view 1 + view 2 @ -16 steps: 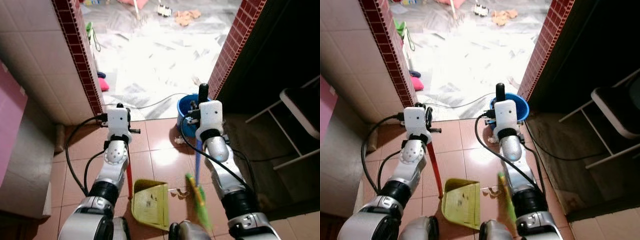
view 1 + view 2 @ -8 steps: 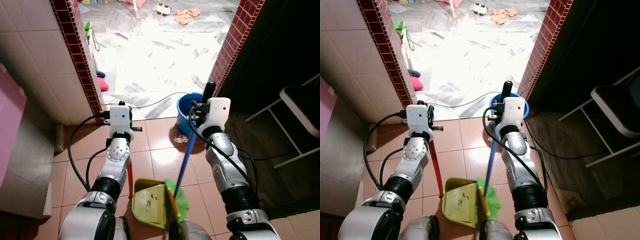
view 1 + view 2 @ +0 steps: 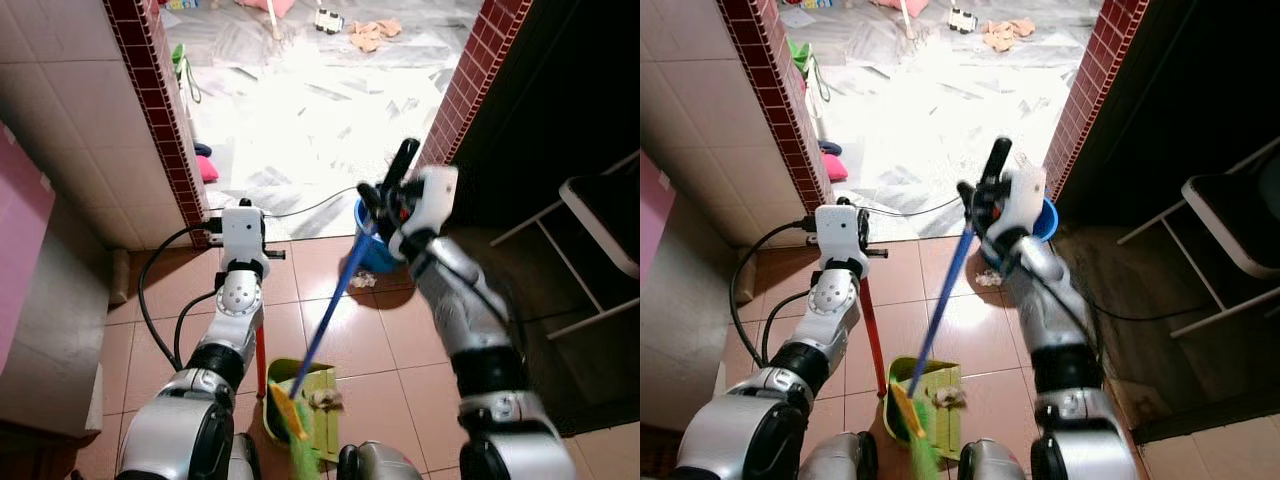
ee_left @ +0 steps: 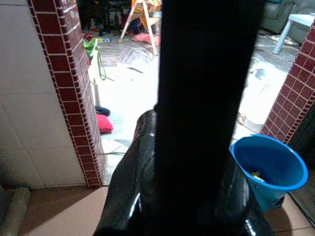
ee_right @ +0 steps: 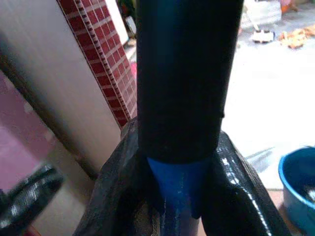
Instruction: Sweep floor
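Right tool [image 3: 392, 200] clamped round blue-handled broom [image 3: 330, 325], green bristles in yellow-green plastic dustpan [image 3: 322, 420] on terracotta tile floor [image 3: 360, 340]. Left tool [image 3: 243, 228] pinching dustpan's red handle [image 3: 259, 358]. Crumpled scrap [image 3: 323, 399] inside dustpan.

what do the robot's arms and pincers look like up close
Both arms are silver, jointed metal with dark bands at the joints. Each wrist carries a white boxy housing, and black cables loop alongside. The left pincer and right pincer each have two long, glossy black fingers.
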Tool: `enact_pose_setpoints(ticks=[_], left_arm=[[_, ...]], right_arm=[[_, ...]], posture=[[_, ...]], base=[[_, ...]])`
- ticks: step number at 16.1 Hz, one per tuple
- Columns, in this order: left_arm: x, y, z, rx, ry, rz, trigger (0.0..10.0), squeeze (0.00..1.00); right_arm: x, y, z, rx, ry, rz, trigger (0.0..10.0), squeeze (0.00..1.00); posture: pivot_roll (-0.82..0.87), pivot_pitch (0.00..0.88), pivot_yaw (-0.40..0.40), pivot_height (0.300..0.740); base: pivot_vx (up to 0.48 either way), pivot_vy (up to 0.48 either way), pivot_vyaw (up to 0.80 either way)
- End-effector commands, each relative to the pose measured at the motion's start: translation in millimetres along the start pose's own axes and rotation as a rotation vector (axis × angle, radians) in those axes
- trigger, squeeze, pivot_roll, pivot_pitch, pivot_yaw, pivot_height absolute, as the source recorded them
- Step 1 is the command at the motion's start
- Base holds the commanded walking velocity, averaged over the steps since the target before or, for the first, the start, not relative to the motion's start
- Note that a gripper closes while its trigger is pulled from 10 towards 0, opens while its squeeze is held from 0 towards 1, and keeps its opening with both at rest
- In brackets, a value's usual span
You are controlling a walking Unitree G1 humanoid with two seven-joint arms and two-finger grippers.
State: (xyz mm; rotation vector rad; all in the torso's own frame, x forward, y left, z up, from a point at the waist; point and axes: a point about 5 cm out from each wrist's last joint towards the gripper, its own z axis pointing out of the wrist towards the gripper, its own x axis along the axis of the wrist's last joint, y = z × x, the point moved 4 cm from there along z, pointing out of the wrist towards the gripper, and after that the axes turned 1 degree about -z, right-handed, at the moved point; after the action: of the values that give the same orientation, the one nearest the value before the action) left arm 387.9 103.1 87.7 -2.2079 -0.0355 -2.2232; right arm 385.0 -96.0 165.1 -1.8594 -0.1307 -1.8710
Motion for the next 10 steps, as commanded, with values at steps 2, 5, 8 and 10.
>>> enact_pose_setpoints(ticks=[2, 5, 8, 10], left_arm=[[-6.3, 3.2, -0.1, 0.011, -0.044, -0.025, 10.0, 0.00], [-5.1, 3.4, 1.6, 0.014, -0.047, -0.029, 10.0, 0.00], [-4.8, 4.6, 2.1, 0.016, -0.049, -0.030, 10.0, 0.00], [-4.8, 6.2, 2.1, 0.011, -0.049, -0.028, 10.0, 0.00]], right_arm=[[36.0, 1.3, 5.8, 0.029, 0.102, 0.011, 10.0, 0.00], [58.3, 2.7, 7.9, 0.032, 0.174, -0.056, 10.0, 0.00], [72.2, 7.9, 4.9, 0.012, 0.234, -0.177, 10.0, 0.00], [72.4, 11.8, 2.2, -0.002, 0.242, -0.256, 10.0, 0.00]], posture=[[-0.15, 0.063, -0.081, 0.740], [-0.16, 0.060, -0.088, 0.740], [-0.16, 0.053, -0.091, 0.740], [-0.16, 0.055, -0.092, 0.740]], base=[[0.000, 0.000, 0.00], [0.000, 0.000, 0.00], [0.000, 0.000, 0.00], [0.000, 0.000, 0.00]])
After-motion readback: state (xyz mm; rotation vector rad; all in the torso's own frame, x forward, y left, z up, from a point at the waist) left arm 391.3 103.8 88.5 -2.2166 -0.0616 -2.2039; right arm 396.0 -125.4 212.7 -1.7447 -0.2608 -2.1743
